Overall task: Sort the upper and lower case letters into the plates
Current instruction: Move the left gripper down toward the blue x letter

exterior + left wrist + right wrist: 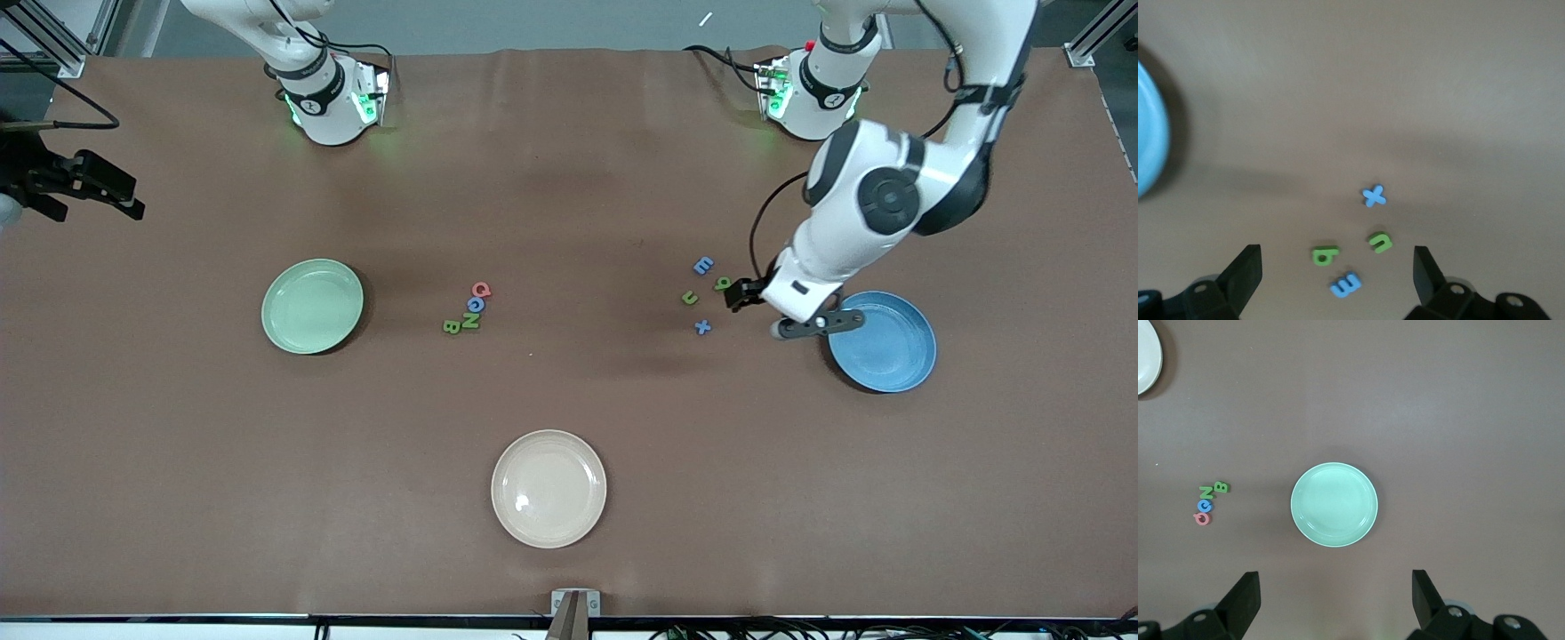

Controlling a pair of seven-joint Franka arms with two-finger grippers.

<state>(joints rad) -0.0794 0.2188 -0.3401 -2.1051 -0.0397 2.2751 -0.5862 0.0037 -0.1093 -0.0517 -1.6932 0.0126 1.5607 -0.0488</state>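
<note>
Mostly two letter clusters on the brown worktop [569, 178]. Cluster one, near the middle: red "Q" [481, 290], blue round letter [475, 305], reading as "C" or "G", green "N" [469, 320], green "B" [452, 327], lying touching in a short diagonal chain. All capitals.

Cluster two, toward the left arm's end, loosely spread: blue "m"-shaped piece [702, 265], green "q"-shaped piece [723, 284], green "u" [690, 298], blue "x" [702, 327]. The "m" piece is lower case.

Round glossy mint green plate [312, 306] sits toward the right arm's end, nothing in it. Round glossy sky blue plate [883, 341] sits toward the left arm's end, also bare. Cream-white round plate [548, 488] lies nearest the front camera.

Left hand [1338, 270] hovers over the second cluster, beside the blue plate, fingers wide apart, holding nothing. Right hand [1336, 593] is high above the green plate, fingers likewise apart and holding nothing; that arm waits.

No brand marks legible on plates or letters.
</note>
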